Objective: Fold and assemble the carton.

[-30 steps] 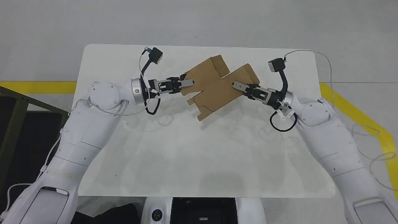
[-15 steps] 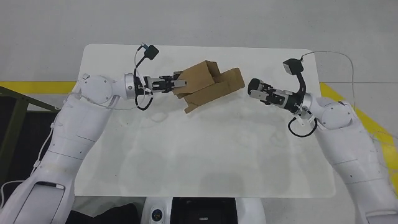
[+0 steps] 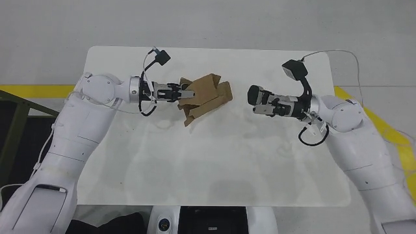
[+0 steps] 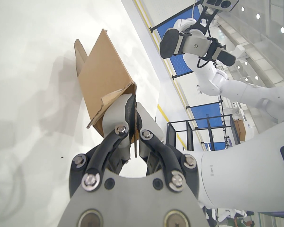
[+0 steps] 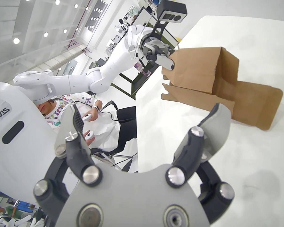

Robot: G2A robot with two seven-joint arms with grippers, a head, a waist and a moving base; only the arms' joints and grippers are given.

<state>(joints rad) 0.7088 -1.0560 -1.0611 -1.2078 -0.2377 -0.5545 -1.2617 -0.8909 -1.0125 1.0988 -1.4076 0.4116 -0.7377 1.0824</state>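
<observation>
A second ago both arms had the carton (image 3: pixel 203 94) stretched out between them. Now the right pincer (image 3: pixel 252 97) has let go and backed off, sitting clear of the cardboard. Its fingers are spread wide with nothing in them. The left pincer (image 3: pixel 187 93) hasn't let go. It's pinched tight on the carton's left end and has dragged the thing leftward, so the carton now hangs bunched up and more compact, over the middle of the far half of the tabletop (image 3: pixel 214 169).

From above it's just a folded brown lump. The left wrist view makes the grip plain, with both fingers squeezing one thin cardboard wall right by a folded corner. The right wrist view gives the other end: the carton is popped half open like a sleeve, with one long flap sticking out above the tabletop on the side facing that pincer.
</observation>
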